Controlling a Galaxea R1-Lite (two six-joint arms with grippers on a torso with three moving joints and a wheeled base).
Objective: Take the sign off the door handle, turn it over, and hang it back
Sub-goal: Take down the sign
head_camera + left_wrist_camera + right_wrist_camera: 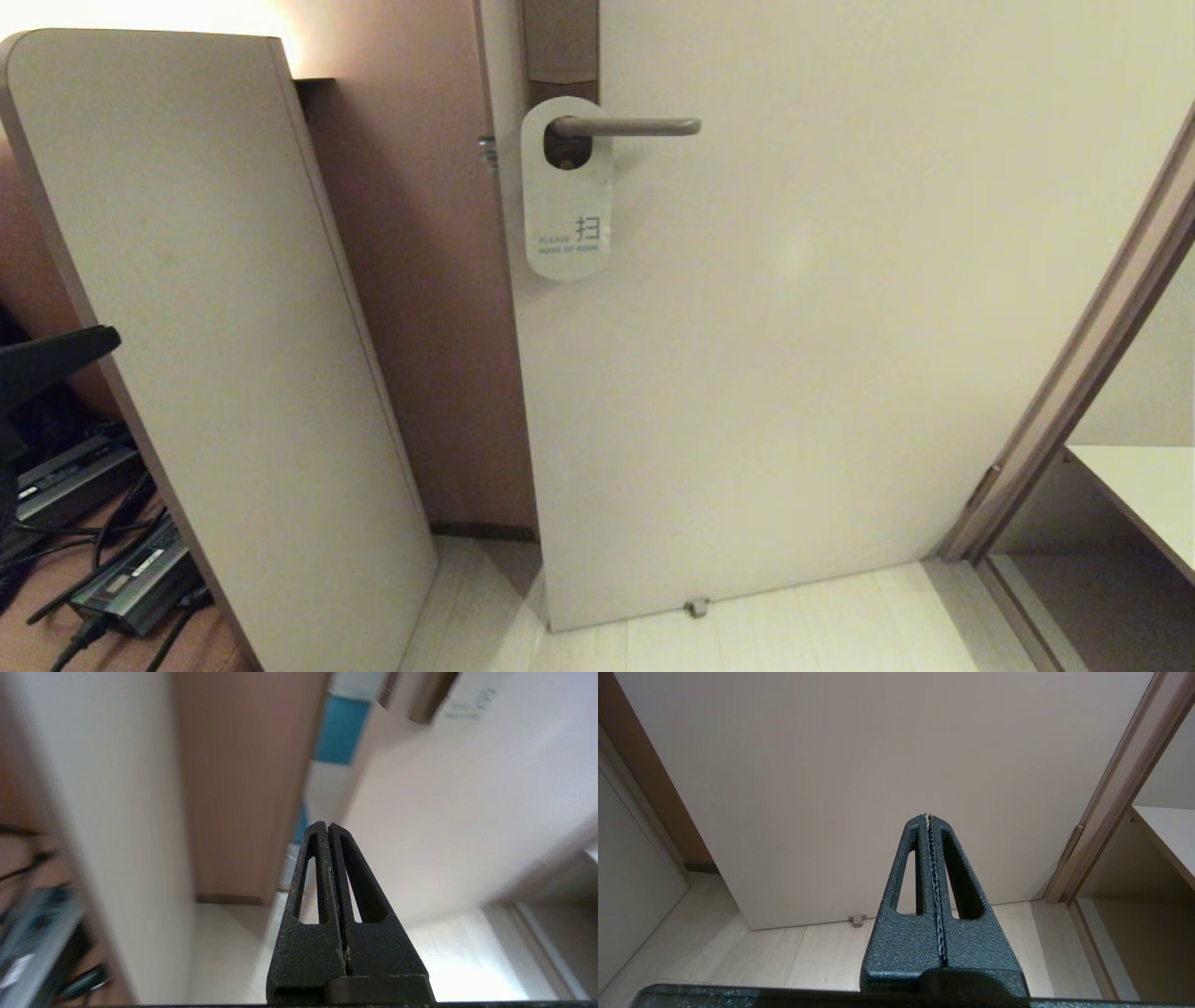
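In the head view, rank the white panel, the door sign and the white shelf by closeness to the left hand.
1. White panel: right beside the left hand, at the picture's left edge.
2. Sign: hanging on the door handle, near the middle.
3. White shelf: far right, on the opposite side.

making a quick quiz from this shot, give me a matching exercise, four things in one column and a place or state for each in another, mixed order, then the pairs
Things
1. sign
2. handle
3. left gripper
4. door stop

Place or state
A. shut, holding nothing
B. on the floor at the door's lower edge
C. hanging, white face out, reading MAKE UP ROOM
D. level grey-bronze lever passing through the sign's hole

Pairs: 1-C, 2-D, 3-A, 4-B
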